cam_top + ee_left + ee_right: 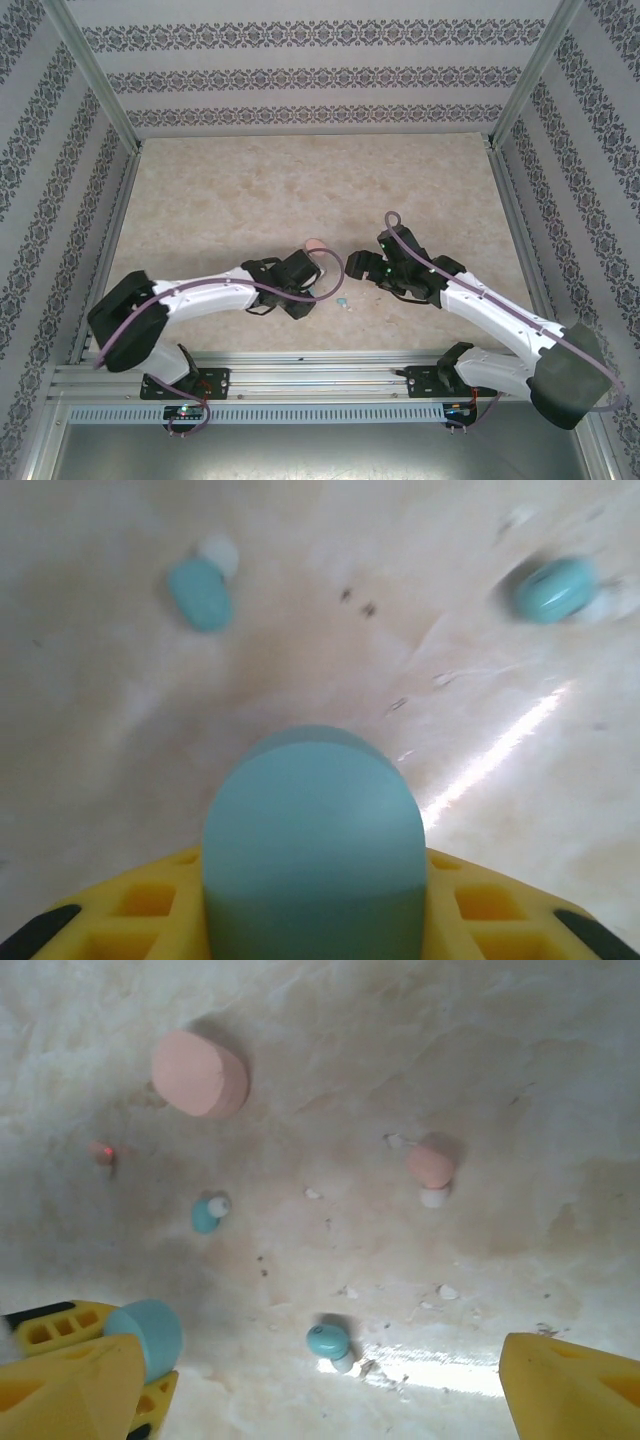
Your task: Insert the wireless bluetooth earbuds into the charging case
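While your left gripper (315,915) has its yellow fingers (150,905) pressed against both sides of a light blue oval plastic charging case (315,820), pinching it, your right gripper (318,1375) has its yellow fingers (570,1390) spread wide above the beige marbled tabletop (480,1060).

From the held case, in your left wrist view, one light blue plastic earbud (200,592) with a white tip lies on the table at eleven o'clock. A second one (555,588), blurred, lies at one o'clock. Both are apart from the case.

In your right wrist view the held case shows at eight o'clock, just beside your right gripper's left finger. One blue bud (328,1342) lies at six o'clock, in the gap between the spread fingers as the camera sees it, and the other (207,1212) lies at nine o'clock. A pink plastic earbud (430,1168) with a white tip lies at two o'clock. A pink oval plastic charging case (200,1072) stands at eleven o'clock, well apart from the buds. A small reddish blur (100,1152) sits at ten o'clock, and you cannot tell what it is.

From above, the two grippers face each other near the table's front middle, with the pink case at twelve o'clock from your left gripper.
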